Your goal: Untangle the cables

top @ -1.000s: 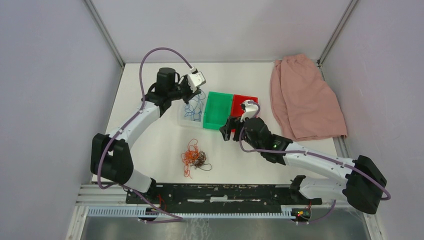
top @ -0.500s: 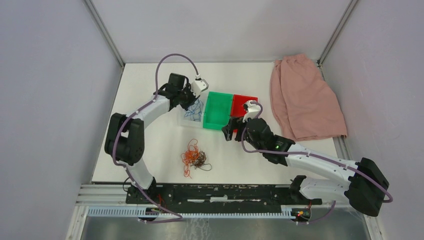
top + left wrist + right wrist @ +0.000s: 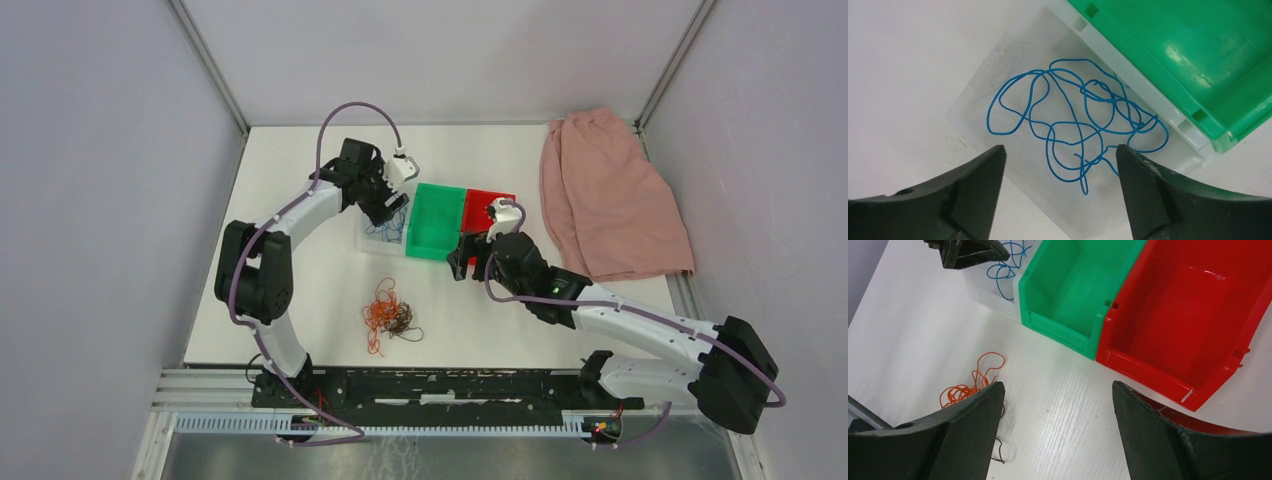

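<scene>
Left gripper (image 3: 1059,151): fingers spread, empty, over the clear bin (image 3: 1033,161) that holds the blue cable (image 3: 1073,120). Right gripper (image 3: 1056,387): spread, empty, just near of the green bin (image 3: 1058,332). Orange-red and dark cables (image 3: 388,318) lie tangled on the table (image 3: 300,280), nearer still.

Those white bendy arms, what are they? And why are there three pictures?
They are two robot arms at a table. One picture looks down from above. The other two come from cameras on the arms' wrists, so the dark shapes there are each arm's own fingers. In a row stand a clear bin, a green bin and a red bin. A blue wire lies curled in the clear bin, below the open left gripper. Orange and dark wires lie tangled nearer the arms, and a pink cloth lies at the right. The right gripper is open too. Neither holds anything.
</scene>
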`<state>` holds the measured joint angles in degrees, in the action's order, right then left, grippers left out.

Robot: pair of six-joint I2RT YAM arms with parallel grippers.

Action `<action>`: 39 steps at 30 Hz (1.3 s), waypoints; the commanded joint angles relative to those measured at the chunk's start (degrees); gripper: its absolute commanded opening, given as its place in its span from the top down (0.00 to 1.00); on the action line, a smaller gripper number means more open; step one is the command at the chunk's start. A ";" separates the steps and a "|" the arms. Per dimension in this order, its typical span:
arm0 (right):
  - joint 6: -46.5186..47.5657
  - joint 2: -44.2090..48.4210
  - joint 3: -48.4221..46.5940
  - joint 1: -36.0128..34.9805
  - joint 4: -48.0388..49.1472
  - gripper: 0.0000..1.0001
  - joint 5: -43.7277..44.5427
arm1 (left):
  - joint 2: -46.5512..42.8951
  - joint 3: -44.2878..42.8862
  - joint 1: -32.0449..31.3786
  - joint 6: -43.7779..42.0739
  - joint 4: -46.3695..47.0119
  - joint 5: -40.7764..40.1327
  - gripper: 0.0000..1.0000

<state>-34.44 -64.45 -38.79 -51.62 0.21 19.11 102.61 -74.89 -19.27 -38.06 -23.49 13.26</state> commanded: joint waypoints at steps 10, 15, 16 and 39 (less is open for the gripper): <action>1.56 3.54 -5.13 0.81 -6.53 0.05 -0.02 | -9.34 -13.08 -0.23 3.25 -19.14 6.36 0.01; 3.08 4.03 -5.98 0.98 -8.85 0.01 -0.59 | -14.77 -15.38 -0.24 10.12 -19.89 -0.35 0.01; 3.29 3.88 -6.18 1.04 -9.15 0.01 -1.02 | -15.69 -15.82 -0.24 10.94 -20.04 -1.59 0.01; -0.13 -26.60 -12.76 -5.41 6.78 0.26 -31.52 | -38.04 5.78 0.56 5.98 -31.81 8.41 0.00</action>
<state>-33.10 -88.68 -48.03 -56.55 0.89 -8.95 65.49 -73.54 -18.87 -29.28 -52.05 15.68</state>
